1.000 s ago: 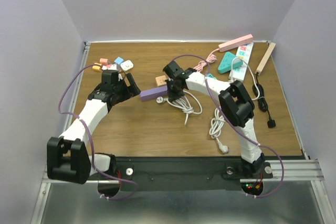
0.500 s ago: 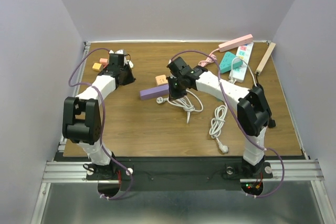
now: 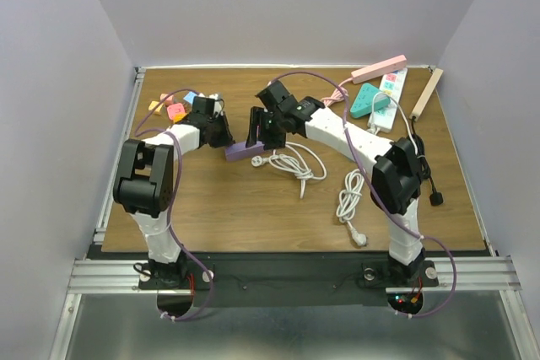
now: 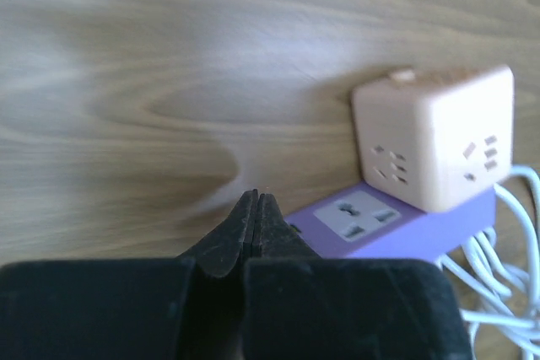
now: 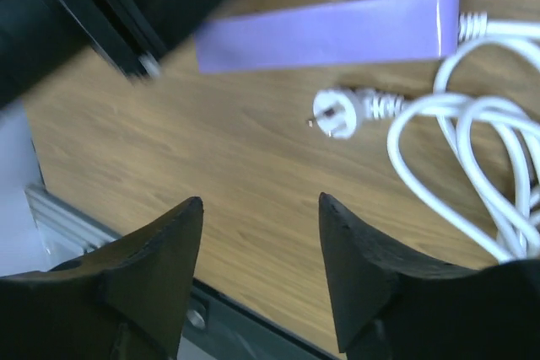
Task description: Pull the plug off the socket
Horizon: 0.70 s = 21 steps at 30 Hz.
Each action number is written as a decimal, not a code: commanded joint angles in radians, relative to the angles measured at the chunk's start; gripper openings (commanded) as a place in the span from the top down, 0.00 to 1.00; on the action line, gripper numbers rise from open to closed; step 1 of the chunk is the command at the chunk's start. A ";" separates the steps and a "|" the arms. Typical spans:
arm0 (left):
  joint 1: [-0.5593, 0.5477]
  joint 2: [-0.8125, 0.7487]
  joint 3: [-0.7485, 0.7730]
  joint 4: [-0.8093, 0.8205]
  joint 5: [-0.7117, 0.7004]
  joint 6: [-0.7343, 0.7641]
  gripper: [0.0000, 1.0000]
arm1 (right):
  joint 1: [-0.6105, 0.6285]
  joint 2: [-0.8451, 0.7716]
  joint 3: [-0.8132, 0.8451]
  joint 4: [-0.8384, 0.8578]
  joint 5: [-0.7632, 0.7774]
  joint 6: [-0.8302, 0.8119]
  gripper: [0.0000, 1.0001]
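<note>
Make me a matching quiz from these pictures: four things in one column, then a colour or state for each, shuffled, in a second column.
Column one:
1. left gripper
2. right gripper
3. white plug
4. cube socket

Column two:
A. peach-coloured
B. jaws open, nothing between them
C. jaws shut, nothing held
D. lying loose, prongs bare

Pairs: 1-C, 2-B, 3-D, 4-A
</note>
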 commanded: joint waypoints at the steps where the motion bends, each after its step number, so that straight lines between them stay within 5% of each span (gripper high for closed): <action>1: -0.064 -0.073 -0.079 0.081 0.062 -0.042 1.00 | 0.000 0.060 0.074 0.016 0.099 0.097 0.33; 13: -0.153 -0.334 -0.405 0.208 0.107 -0.194 1.00 | 0.001 0.101 -0.022 -0.021 0.098 0.141 0.32; 21: -0.165 -0.463 -0.495 0.262 0.128 -0.298 1.00 | 0.026 0.153 -0.053 -0.030 0.085 0.100 0.32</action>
